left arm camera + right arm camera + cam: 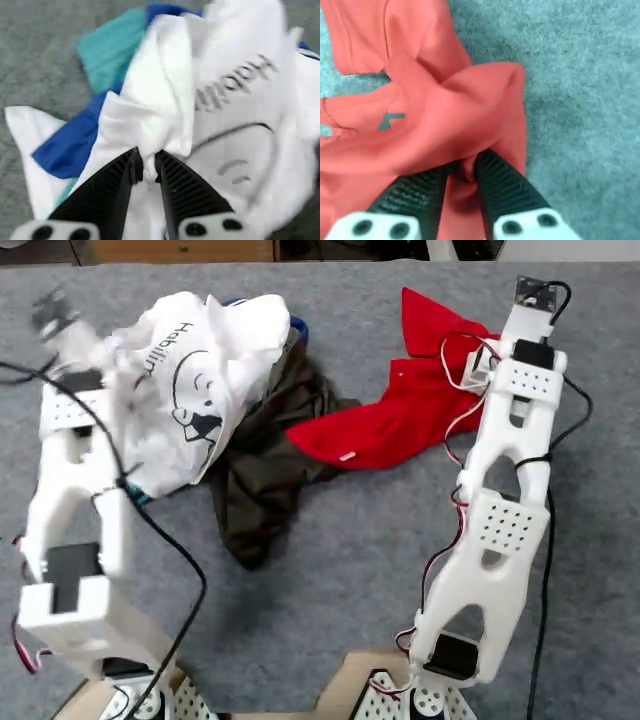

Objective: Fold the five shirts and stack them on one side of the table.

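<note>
On the left we see the left end effector [148, 159] pinched shut on a fold of the white shirt [200, 370], which lies on a blue shirt [67, 145] and a green-blue shirt [112, 50]. Next comes a dark shirt [262, 480] in the middle of the grey tabletop [340, 560]. On the right, the right end effector [466, 167] grips the red shirt [395, 415]

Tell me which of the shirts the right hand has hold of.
The red shirt: the right hand is shut on a fold of it. The white printed shirt is in the left hand, and the dark shirt lies loose between them.
</note>
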Robot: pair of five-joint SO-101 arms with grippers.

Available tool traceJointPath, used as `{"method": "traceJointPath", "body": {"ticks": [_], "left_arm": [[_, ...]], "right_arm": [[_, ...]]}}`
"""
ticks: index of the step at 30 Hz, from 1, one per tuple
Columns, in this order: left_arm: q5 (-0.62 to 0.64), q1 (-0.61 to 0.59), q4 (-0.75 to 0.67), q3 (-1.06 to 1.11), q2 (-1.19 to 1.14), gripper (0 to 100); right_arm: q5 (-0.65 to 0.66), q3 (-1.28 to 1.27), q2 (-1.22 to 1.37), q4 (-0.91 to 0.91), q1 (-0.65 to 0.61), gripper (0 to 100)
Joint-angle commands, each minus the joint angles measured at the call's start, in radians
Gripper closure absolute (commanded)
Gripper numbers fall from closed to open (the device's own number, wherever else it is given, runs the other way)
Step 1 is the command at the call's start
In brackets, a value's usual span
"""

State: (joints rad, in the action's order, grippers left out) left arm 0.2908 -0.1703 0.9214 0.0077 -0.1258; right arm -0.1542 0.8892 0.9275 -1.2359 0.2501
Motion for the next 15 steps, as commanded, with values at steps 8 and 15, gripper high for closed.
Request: {"method": "traceJointPath", "body": {"ticks": [8, 15], "left_arm": [[0.043, 0.316, -0.005, -0.216, -0.147, 72], [0.044, 0.328, -0.015, -0.493, -0.547, 72]], "right_arm": [[-0.011, 0.079, 0.012, 0.015, -0.005, 99.0], [-0.011, 0.077, 0.012, 0.015, -0.007, 99.0]]}}
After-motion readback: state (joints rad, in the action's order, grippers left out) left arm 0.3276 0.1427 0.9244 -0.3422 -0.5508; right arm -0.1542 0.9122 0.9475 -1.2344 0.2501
